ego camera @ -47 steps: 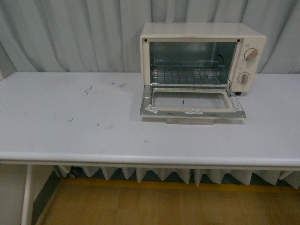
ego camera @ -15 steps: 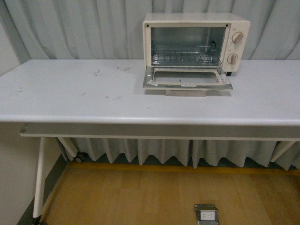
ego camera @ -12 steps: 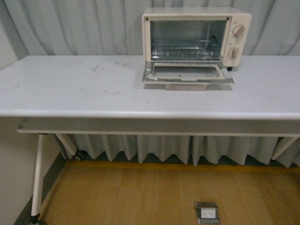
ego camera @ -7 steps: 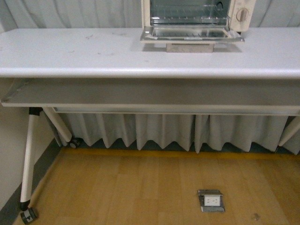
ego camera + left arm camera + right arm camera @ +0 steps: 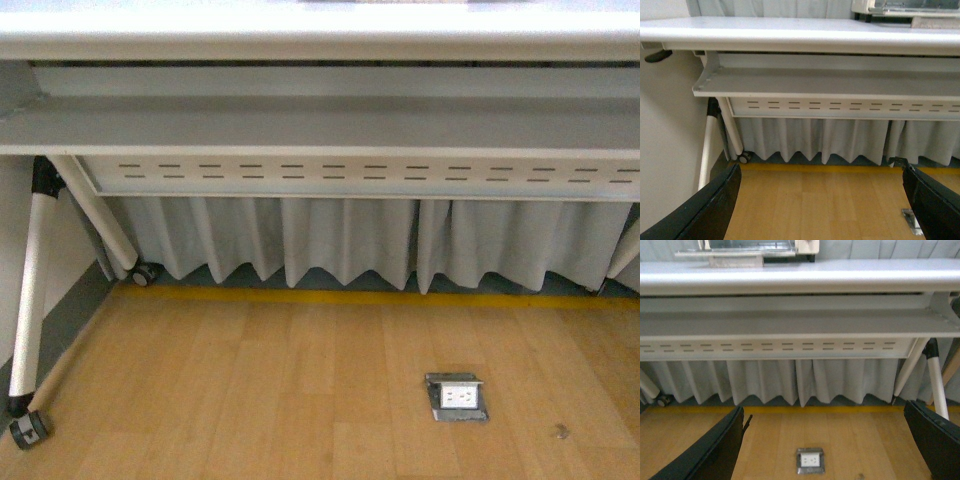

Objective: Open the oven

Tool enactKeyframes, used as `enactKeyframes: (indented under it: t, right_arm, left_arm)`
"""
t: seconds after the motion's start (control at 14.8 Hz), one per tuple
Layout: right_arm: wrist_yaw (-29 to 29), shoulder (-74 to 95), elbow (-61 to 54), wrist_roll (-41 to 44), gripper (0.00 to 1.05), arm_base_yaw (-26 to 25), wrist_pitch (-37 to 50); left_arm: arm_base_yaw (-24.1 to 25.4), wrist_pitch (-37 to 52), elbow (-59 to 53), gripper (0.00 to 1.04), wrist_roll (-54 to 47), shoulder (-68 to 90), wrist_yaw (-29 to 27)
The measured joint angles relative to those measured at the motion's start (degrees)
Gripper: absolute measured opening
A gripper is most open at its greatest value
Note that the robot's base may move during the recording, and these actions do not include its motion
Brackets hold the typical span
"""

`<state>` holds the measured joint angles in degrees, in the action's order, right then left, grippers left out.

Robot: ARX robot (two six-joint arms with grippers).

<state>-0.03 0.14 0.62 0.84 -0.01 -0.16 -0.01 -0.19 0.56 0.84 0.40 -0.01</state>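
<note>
The cream-white oven is out of the front view, which looks under the table. Its lower edge shows in the left wrist view (image 5: 900, 6), standing on the table top. In the right wrist view the oven's (image 5: 747, 246) drop-down door lies open and flat, with the beige bar handle at its front edge. My left gripper (image 5: 820, 200) is open and empty, low in front of the table, far below the oven. My right gripper (image 5: 824, 440) is also open and empty, low over the wooden floor.
The grey table's front edge (image 5: 320, 40) and the shelf under it (image 5: 320, 130) fill the upper view. A castered table leg (image 5: 28, 320) stands at the left. A floor socket plate (image 5: 457, 397) is set in the wooden floor. White curtains hang behind.
The front view has dropped steadily from the table top to below it. The oven with its open door has slid up and out of that view.
</note>
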Motion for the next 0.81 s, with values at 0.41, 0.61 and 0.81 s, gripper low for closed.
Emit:
enactKeyframes:
  t: [0.41,0.61,0.81]
  right_arm:
    - [0.09,0.02,0.00,0.02,0.98,0.00,-0.24]
    - [0.04,0.02,0.00,-0.02,0.98,0.00,-0.15]
    - [0.04,0.02,0.00,0.00,0.98,0.00,-0.09]
  left_arm:
    - [0.00,-0.28,0.00,0.98,-0.04,0.00,-0.02]
    - [0.00,-0.09,0.00,0.98,-0.02,0.00,-0.02]
    - [0.00,-0.07,0.00,0.98,-0.04,0.00,0.00]
